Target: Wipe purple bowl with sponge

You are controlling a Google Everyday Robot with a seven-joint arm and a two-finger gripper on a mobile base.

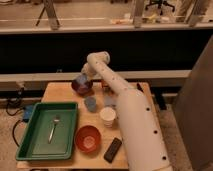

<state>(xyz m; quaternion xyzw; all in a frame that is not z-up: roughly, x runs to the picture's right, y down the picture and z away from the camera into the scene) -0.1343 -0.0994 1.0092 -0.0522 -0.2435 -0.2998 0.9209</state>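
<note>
Two bowls on this wooden table (60, 93), and only the far one is mine. Starting at the near edge: a flat black slab (113, 149) lies at an angle, right beside my white arm (131, 117). Just left of it sits the orange bowl (88, 138), upright, with a pale patch in its bottom (what that is, I can't make out). Further left, the green tray (31, 145) fills the near-left part of the table, and a single metal utensil (53, 127) lies lengthwise inside it.

Moving up the table: a white paper cup (107, 116) stands upright against the side of my arm, just past the orange bowl. Behind that, a blue-grey cup (90, 104) stands on its own, between the paper cup and the far bowl.

Now the business end. The purple bowl (84, 89) sits toward the far edge, left of centre, upright, dark inside. My arm runs up from the near right corner, bends at the elbow above the far edge, and folds back down so my gripper (82, 76) hangs right over the bowl's far-right rim. And the sponge (79, 79): a small light blue block pinched at the tip, my fingers closed narrowly on it, down at the bowl's rim. Whether it is pressing on the inside surface, I can't tell.

Off the table's left side, a blue box (27, 113) sits low beside a dark cable. Past the table runs a long dark ledge (50, 52), with a bright floor beyond it.
</note>
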